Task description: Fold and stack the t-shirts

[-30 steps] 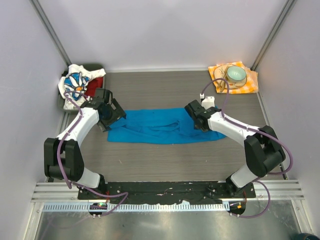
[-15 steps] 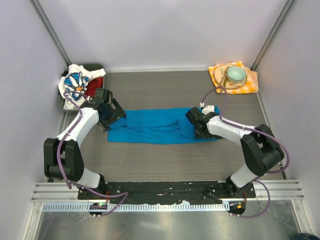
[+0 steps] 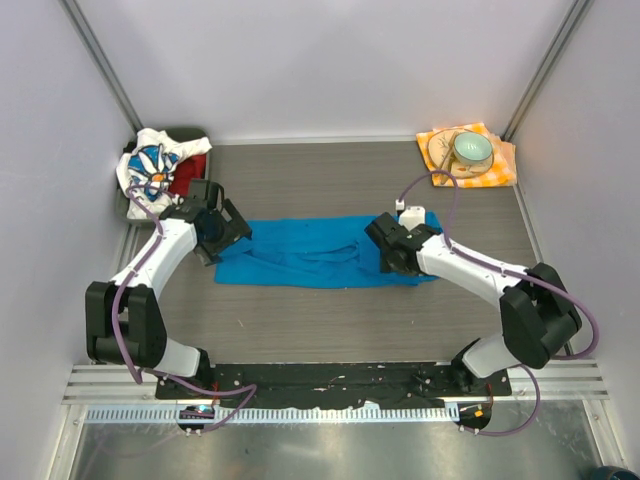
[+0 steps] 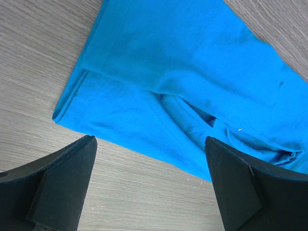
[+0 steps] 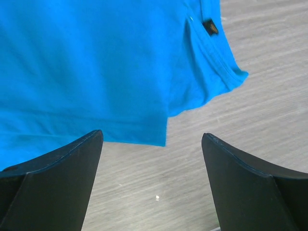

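On desk [image 3: 330, 320], blue t-shirt [image 3: 310, 255], ends hidden under arms [image 3: 165, 250]. Spread, empty: left jaws, right jaws. Red t-shirt [image 3: 188, 178] mostly buried under daisy t-shirt [image 3: 150, 165].

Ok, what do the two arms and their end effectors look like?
The left arm and right arm have white shells with black joints and bases; a purple cable loops along each. The left end effector and right end effector carry broad black wedge-shaped fingers.
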Action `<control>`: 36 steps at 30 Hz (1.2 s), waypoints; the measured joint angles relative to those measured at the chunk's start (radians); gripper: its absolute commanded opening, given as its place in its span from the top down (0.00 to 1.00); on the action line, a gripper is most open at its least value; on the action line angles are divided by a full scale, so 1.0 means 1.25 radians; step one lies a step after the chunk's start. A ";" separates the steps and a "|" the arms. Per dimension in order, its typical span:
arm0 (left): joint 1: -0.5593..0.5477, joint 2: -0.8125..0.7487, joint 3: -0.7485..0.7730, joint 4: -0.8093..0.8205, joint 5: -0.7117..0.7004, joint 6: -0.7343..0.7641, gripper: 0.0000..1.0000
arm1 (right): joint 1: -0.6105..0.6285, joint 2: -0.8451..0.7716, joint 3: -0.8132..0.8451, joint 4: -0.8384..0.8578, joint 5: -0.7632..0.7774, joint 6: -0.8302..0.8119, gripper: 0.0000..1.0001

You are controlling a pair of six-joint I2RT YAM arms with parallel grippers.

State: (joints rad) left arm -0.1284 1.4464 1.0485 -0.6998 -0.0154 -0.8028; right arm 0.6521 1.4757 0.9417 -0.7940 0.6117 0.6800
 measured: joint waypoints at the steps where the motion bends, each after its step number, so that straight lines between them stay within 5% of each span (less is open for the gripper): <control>1: 0.000 0.000 0.000 0.000 0.001 0.000 0.00 | -0.003 -0.001 0.013 0.006 -0.001 -0.001 0.04; 16: 0.000 -0.058 0.008 -0.023 0.060 0.049 0.00 | -0.182 0.154 0.024 0.481 -0.275 -0.022 0.00; 36: 0.002 -0.094 0.018 -0.042 0.064 0.111 0.00 | -0.204 0.296 0.143 0.598 -0.311 -0.024 0.00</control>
State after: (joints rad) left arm -0.1261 1.3289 1.0710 -0.7525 0.0647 -0.6643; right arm 0.3965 1.8454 1.1206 -0.0467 0.2226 0.6495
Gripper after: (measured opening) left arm 0.996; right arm 0.996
